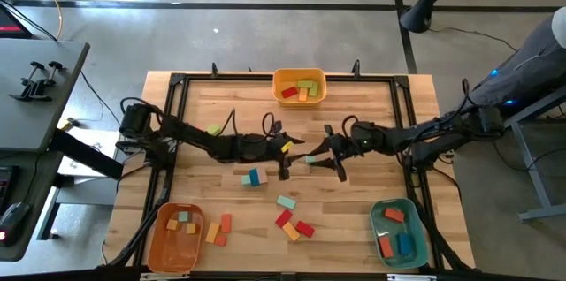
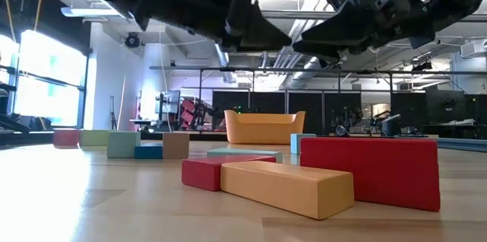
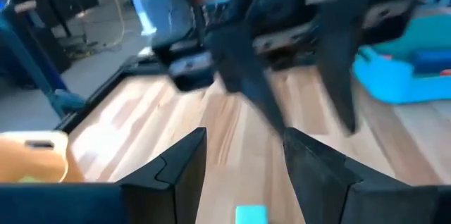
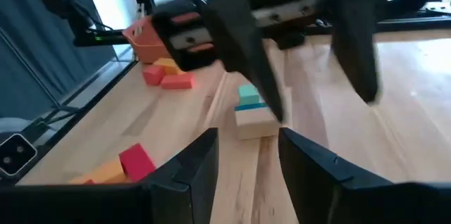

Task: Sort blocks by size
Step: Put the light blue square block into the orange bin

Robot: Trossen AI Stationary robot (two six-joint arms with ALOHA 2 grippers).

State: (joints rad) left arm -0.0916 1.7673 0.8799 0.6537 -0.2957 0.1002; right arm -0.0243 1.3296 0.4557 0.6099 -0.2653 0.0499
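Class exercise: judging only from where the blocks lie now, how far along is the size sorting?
Partly done. Blocks already lie in the yellow bin, the orange bin and the teal bin. The left gripper and right gripper, both open, meet over mid-table near a small teal block. Left: loose blocks still on the table.

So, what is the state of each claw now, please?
Left claw: open, holding nothing.
Right claw: open, holding nothing.

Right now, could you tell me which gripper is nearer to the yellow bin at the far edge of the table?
Left. The left gripper sits just below the yellow bin, slightly left; the right gripper is farther right.
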